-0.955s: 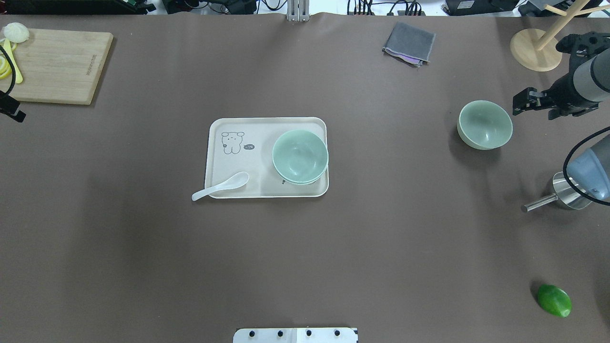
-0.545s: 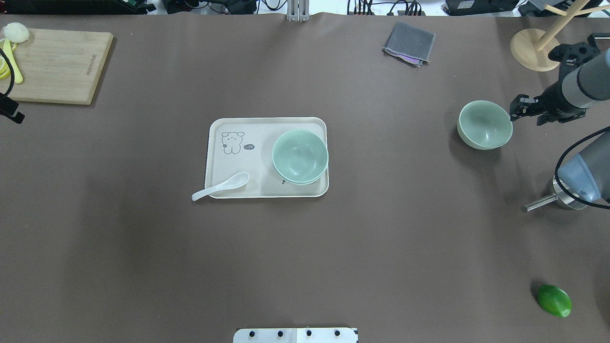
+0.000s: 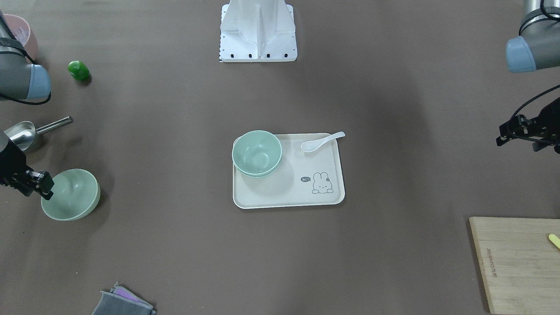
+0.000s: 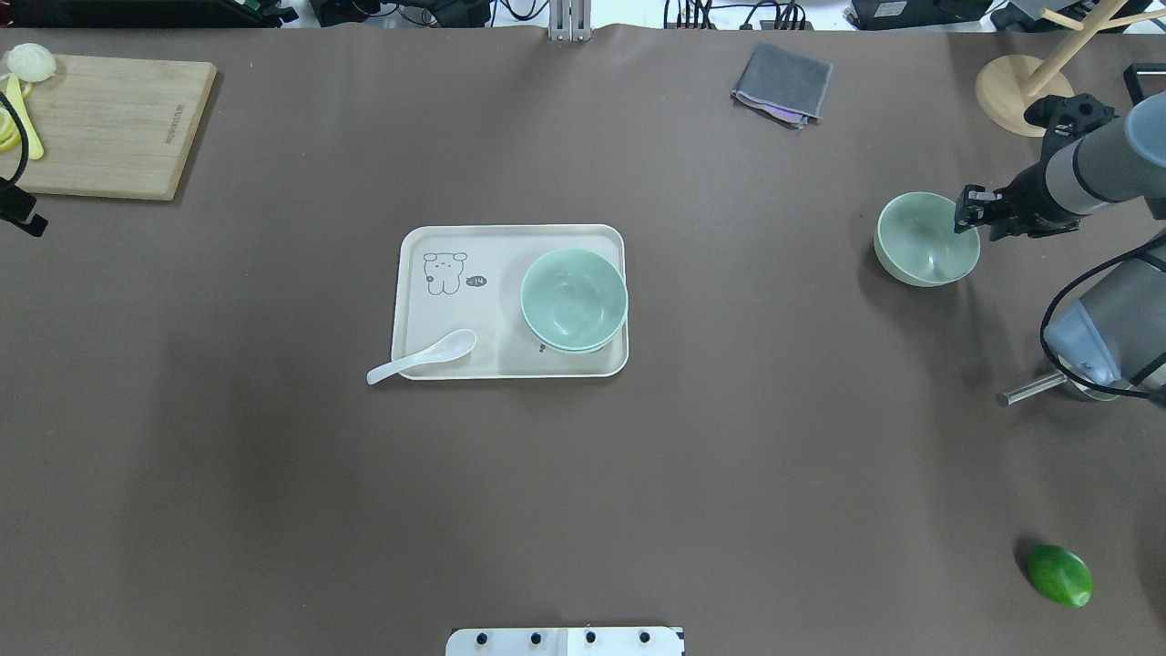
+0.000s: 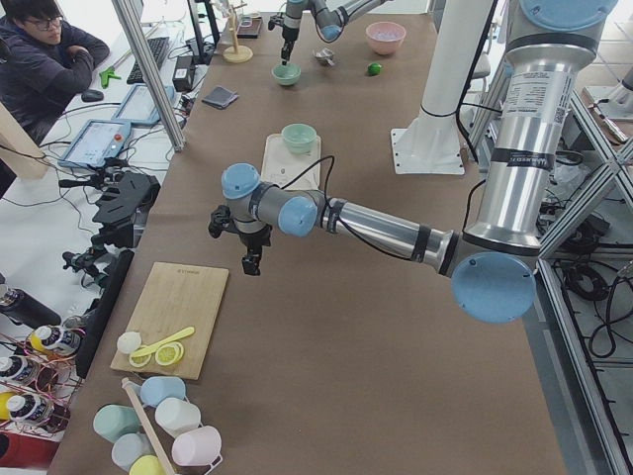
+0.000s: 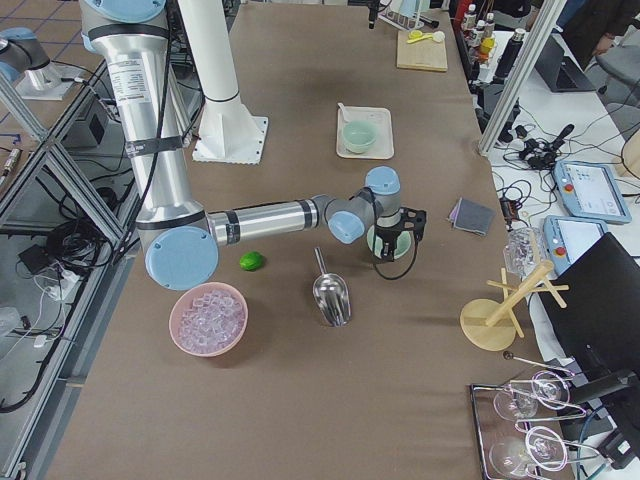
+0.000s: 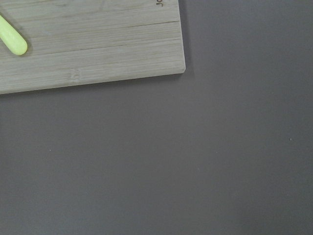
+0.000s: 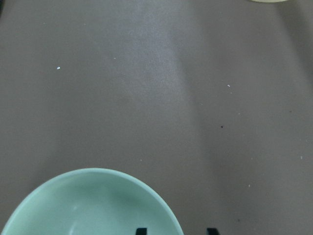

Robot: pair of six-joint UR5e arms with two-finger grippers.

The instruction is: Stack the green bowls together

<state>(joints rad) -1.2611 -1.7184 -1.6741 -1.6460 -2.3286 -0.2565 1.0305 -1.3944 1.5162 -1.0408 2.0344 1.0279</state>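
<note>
Two pale green bowls (image 4: 574, 299) sit nested on the right side of a cream tray (image 4: 455, 355); they also show in the front view (image 3: 257, 153). A third green bowl (image 4: 922, 241) stands alone on the table at the right, also in the front view (image 3: 72, 194). My right gripper (image 4: 967, 211) is half open and closing over that bowl's right rim. In the right wrist view one fingertip (image 8: 141, 230) lies inside the bowl (image 8: 93, 205) and the other outside. My left gripper (image 3: 507, 133) hovers near the cutting board; I cannot tell if it is open.
A white spoon (image 4: 421, 357) rests on the tray's front edge. A wooden cutting board (image 4: 114, 123) lies far left, a grey cloth (image 4: 782, 82) at the back, a wooden stand (image 4: 1022, 96) and a metal scoop (image 3: 24, 131) at the right, and a dark-green lump (image 4: 1058, 574) at front right.
My right gripper has moved left, from beside the lone green bowl to over its right rim. The bowls and the left arm have not moved.
</note>
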